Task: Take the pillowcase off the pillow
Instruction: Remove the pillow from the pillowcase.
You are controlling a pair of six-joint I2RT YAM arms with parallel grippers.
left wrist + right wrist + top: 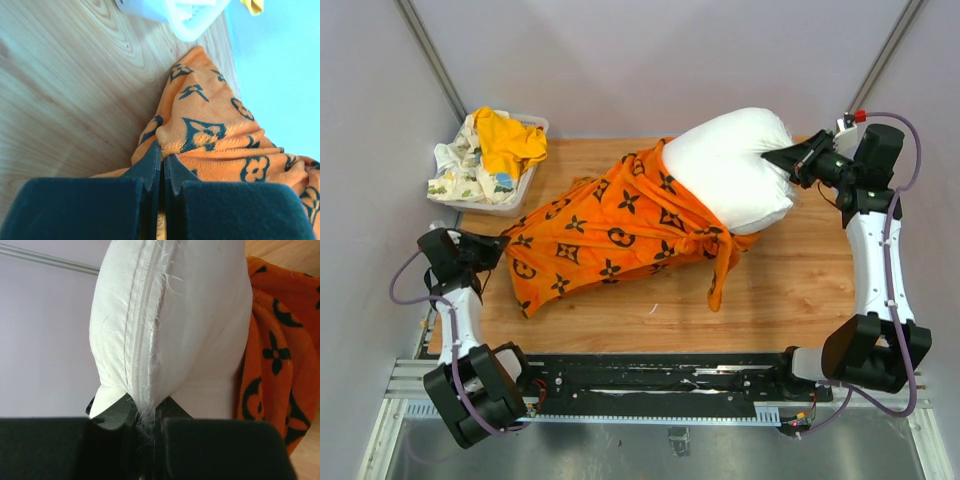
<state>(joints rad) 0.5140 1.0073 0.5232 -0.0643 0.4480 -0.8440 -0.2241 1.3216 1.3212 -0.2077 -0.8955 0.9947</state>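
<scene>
Orange fabric with black flower prints, the pillowcase [610, 235], lies slantwise across the wooden table [800, 290] in the overhead view. The pillow [725, 170] pokes out of its far right end. Only that plump white end shows, and the rest is hidden inside the cover. The left gripper [500, 243] meets the case at its left corner, though from up here its jaws are too dark and small to read. The right gripper [772, 158] presses into the pillow's right end and dents it. At the far left corner sits a clear basket [535, 125] holding a yellow cloth [505, 140] and a white printed cloth [455, 165].

From the left wrist, the two black fingers [150, 165] are pinched together on a fold of the pillowcase [215, 130]. A thin sliver of orange shows in the slit between them. The basket [190, 20] is cut off by the top edge.

From the right wrist, the gripper [142, 415] is clamped on the pillow [190, 315] along its frayed, stitched seam. White fabric bulges over the tips, so part of them is buried. The pillowcase [280, 365] bunches at the right and runs out of the picture.
</scene>
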